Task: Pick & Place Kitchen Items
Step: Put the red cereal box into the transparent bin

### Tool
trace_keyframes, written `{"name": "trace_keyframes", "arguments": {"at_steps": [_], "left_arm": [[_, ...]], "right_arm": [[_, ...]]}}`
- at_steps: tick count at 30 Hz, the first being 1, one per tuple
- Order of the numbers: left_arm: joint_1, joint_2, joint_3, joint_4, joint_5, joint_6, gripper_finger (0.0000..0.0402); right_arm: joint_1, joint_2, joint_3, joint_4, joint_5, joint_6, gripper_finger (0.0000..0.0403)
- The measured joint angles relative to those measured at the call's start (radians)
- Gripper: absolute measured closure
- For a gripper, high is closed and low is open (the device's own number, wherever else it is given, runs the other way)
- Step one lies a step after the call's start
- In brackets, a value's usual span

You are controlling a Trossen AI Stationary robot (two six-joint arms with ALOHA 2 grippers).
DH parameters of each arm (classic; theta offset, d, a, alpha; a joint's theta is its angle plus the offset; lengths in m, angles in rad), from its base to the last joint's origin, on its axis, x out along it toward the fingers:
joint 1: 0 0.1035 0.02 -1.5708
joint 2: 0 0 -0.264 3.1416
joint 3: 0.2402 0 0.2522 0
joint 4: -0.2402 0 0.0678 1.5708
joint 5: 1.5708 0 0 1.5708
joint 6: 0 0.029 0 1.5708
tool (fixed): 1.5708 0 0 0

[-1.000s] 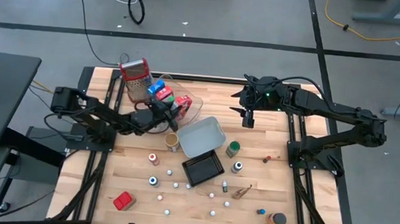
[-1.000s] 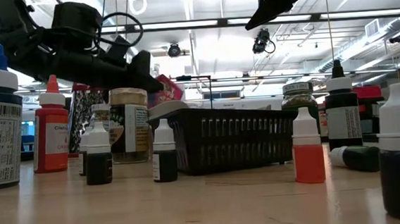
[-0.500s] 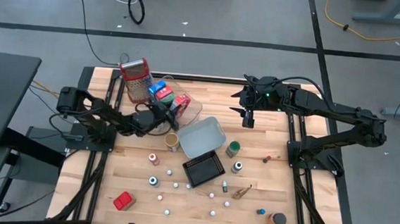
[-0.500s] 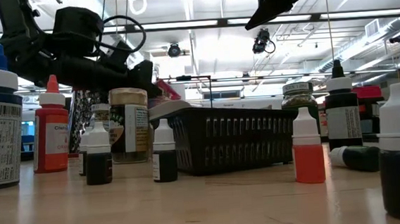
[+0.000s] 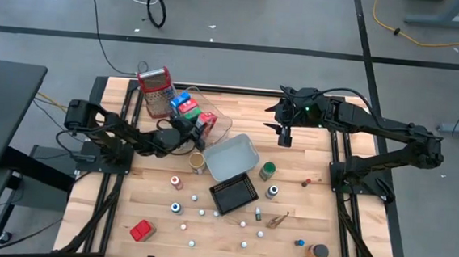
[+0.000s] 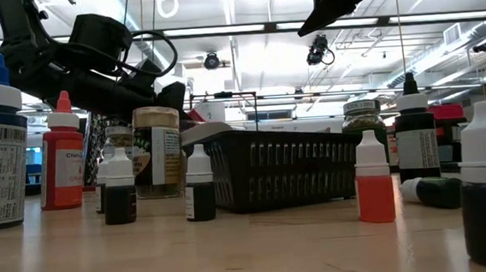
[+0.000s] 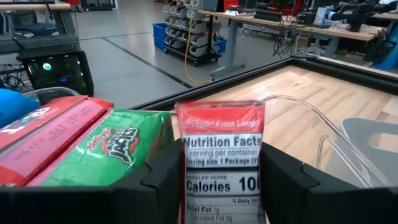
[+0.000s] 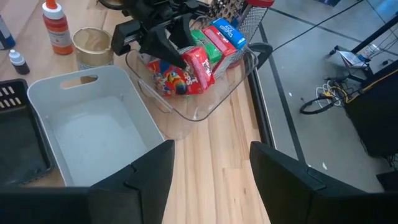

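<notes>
My left gripper (image 7: 221, 186) reaches into the clear tray (image 8: 205, 106) at the table's far left and is shut on a red cereal carton (image 7: 222, 155). In that tray a green carton (image 7: 106, 152), another red one (image 7: 43, 134) and a blue one (image 8: 222, 30) lie side by side. Seen from above, the left gripper (image 5: 191, 127) is at the tray's near edge. My right gripper (image 5: 284, 135) hangs open high above the far middle of the table, holding nothing; its own view looks down on the tray. My left gripper has the red carton between its two fingers, one finger (image 7: 165, 180) on each broad face (image 7: 186, 174). The fingers come nearly level from the table's left. The carton stands tilted, its lower end (image 8: 180, 87) down in the clear tray among the other cartons.
A grey tray (image 5: 231, 157) and a black basket (image 5: 233, 195) stand mid-table. A metal grater (image 5: 155, 91) is at the far left, with a round jar (image 5: 197, 160) near the trays. A green-lidded can (image 5: 268, 171), several small bottles and a red carton (image 5: 142, 230) are scattered nearer.
My left gripper has tipped down a little at the clear tray. The red carton between its fingers has sunk lower into the tray; in the low view it drops behind the grey tray. My right arm has kept still.
</notes>
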Motion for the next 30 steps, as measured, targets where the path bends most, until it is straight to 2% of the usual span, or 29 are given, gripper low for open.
{"name": "trace_keyframes", "arguments": {"at_steps": [6,11,16,19,24,30], "left_arm": [[0.000,0.002,-0.002,0.045,-0.008,0.080,0.0182],[0.000,0.002,0.009,0.045,-0.009,0.119,0.0176],[0.000,0.002,0.012,0.046,-0.009,0.133,0.0186],[0.000,0.002,0.012,0.045,-0.009,0.131,0.0192],[-0.001,0.002,0.012,0.043,-0.007,0.126,0.0198],[-0.001,0.002,0.012,0.043,-0.007,0.126,0.0204]], "right_arm": [[0.000,0.004,0.000,0.009,-0.001,0.003,0.0181],[0.000,0.049,-0.001,0.061,-0.001,0.057,0.0181],[-0.002,0.163,-0.075,0.289,0.002,0.095,0.0197],[-0.003,0.269,-0.095,0.405,0.010,0.061,0.0218],[-0.008,0.418,-0.095,0.553,0.083,0.018,0.0264],[-0.025,0.504,-0.095,0.687,0.084,0.113,0.0341]]}}
